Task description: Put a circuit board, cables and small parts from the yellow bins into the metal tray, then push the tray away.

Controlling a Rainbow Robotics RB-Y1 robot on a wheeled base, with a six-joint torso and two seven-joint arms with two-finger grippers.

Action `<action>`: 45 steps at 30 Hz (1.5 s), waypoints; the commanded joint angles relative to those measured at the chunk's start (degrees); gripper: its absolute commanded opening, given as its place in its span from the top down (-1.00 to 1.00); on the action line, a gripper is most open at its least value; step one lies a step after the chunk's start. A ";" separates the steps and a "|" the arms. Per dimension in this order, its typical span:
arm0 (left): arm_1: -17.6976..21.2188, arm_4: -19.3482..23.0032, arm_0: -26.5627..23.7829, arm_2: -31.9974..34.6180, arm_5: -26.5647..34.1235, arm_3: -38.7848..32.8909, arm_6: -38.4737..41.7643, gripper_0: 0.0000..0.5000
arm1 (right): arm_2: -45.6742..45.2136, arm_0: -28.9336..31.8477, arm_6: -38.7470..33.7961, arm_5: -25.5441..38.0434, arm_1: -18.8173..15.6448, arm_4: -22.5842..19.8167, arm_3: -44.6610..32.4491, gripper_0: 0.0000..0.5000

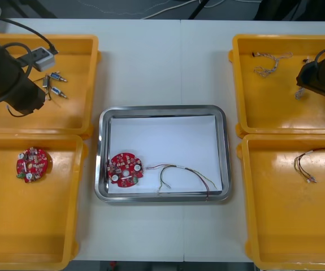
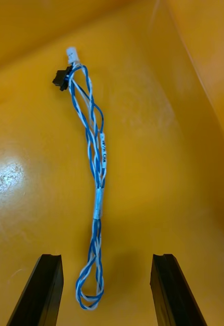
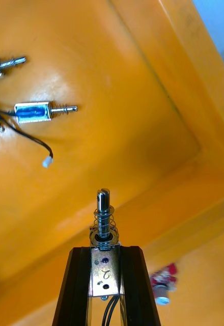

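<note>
Left fingers (image 3: 80, 285) pinch a small metal part (image 3: 104, 221) above the far left yellow bin (image 1: 72, 116); I'd carry it level to the metal tray (image 1: 162, 108). Right fingers (image 2: 43, 290) stand wide astride the twisted blue and white cable (image 2: 95, 183), so I'd drop straight, then close.
</note>
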 commanded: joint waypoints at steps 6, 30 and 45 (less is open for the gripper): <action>2.68 2.24 -0.90 1.16 1.81 -9.48 14.73 1.00 | 3.07 -2.67 2.29 -3.69 1.19 0.75 1.67 -1.00; 2.77 2.59 -0.28 -13.25 1.81 -20.02 48.13 1.00 | 3.34 -2.75 2.55 -3.69 1.72 0.75 1.67 1.00; 2.59 -0.66 -0.28 -22.83 -0.17 -21.43 62.55 1.00 | -1.41 -4.16 3.61 13.01 -0.56 -0.04 -5.54 1.00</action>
